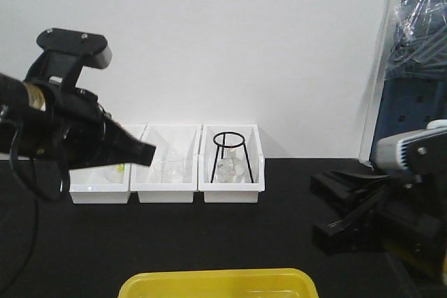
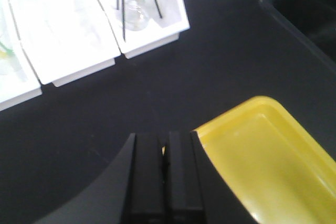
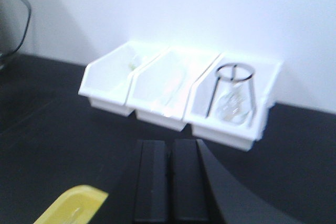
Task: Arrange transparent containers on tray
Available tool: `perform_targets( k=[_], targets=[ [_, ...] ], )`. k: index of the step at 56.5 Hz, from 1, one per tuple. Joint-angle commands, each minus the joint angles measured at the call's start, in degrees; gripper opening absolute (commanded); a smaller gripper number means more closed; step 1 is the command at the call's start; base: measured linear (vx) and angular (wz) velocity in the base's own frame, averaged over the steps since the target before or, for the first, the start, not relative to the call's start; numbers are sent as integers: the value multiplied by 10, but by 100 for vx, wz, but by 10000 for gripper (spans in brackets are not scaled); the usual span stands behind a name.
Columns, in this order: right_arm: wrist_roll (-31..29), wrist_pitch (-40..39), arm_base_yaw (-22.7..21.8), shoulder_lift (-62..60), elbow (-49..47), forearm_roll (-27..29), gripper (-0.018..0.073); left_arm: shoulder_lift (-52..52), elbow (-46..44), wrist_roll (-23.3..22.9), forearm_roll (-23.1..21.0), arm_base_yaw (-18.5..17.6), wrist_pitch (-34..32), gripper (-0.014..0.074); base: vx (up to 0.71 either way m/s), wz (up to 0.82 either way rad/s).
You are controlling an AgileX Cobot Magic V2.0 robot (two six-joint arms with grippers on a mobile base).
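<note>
End effector [image 2: 165,166] above black tabletop [image 2: 220,61]

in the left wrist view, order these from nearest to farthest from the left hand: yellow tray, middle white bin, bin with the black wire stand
1. Yellow tray, just right of the left hand.
2. Middle white bin, up and left.
3. Bin with the black wire stand, farthest, top centre.
</note>
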Motion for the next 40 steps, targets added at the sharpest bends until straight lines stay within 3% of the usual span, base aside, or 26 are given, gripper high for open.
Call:
perform_targets(
  k=[1,13,20,28,40],
  targets=[
    [8,5,0,-51,-16,-11,-12,-60,65,15,-6,-19,-93,-8,0,0],
    [8,17,0,-112,-16,-11,-11,-199,295,16,-25,-56,-260,-8,0,0],
    [8,18,0,-118,-16,-11,-11,-269,397,16,-41,-60,-325,-8,0,0],
    [8,18,0,-118,-16,-11,-11,-322,467,16,-45,-60,-368,-8,0,0],
    [8,18,0,-118,-16,-11,-11,-345,498,16,-45,-60,-362,-8,0,0]
  ],
)
